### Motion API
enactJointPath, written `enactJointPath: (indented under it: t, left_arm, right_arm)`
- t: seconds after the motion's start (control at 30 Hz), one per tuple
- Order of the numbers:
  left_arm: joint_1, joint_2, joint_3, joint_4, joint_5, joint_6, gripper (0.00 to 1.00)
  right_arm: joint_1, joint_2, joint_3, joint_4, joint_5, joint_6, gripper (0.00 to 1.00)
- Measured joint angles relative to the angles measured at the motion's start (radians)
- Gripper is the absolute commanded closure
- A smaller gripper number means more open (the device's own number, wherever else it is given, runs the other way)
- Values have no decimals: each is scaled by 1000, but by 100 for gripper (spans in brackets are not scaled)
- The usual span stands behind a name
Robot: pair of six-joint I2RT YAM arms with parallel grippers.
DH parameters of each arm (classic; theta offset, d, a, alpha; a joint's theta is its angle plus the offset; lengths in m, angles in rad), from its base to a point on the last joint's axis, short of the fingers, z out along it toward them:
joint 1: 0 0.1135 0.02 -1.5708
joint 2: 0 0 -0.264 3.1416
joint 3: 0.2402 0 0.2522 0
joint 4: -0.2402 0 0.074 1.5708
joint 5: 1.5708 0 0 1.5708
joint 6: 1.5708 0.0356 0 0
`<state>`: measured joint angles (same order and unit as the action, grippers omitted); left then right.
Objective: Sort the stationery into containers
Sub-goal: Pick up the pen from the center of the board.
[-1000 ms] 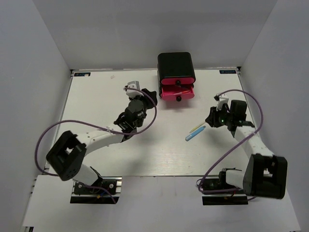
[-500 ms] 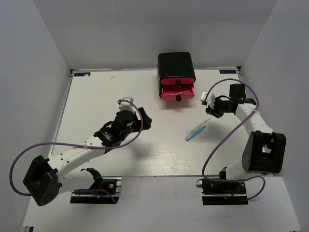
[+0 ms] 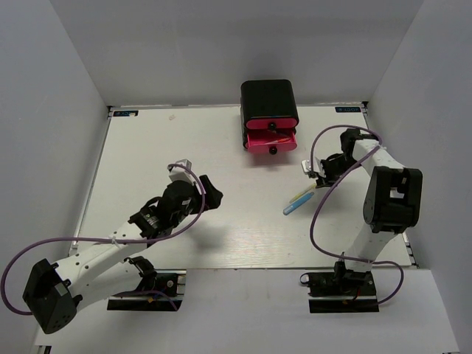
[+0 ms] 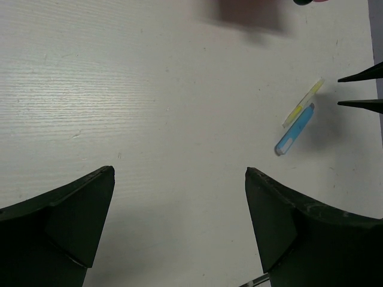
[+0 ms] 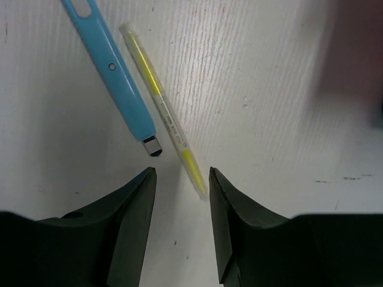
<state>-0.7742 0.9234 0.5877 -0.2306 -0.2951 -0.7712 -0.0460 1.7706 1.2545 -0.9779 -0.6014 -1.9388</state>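
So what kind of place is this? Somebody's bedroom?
Probably a robot lab booth, not a bedroom. A left arm and a right arm are bolted at a white table walled by plain grey panels, with a black box of pink drawers, a light-blue utility knife and a yellow pen.

1. The top camera is looking down from high above the near edge, taking in the whole table (image 3: 147, 147) from far off.
2. The left wrist camera is looking across the table from mid-height, seeing the blue utility knife and yellow pen (image 4: 303, 101) at a distance.
3. The right wrist camera is looking straight down, close over that same pair.
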Motion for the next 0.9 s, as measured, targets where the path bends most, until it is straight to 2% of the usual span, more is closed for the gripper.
enactJointPath:
  t: [0.27,0.63,0.77,0.9]
  left_arm:
    - [0,13,-3,-14,0,-15,0]
    - [0,88,-3,-3,23,-16,0]
    - [0,115,-3,0,26,-16,0]
    - [0,117,-3,16,31,-16,0]
  right_arm:
    - [27,116,68,-17,71,-32,56]
    - [38,193,105,10,136,-35,57]
    - [41,222,135,3,156,-35,62]
    - [59,240,160,-14,180,-35,73]
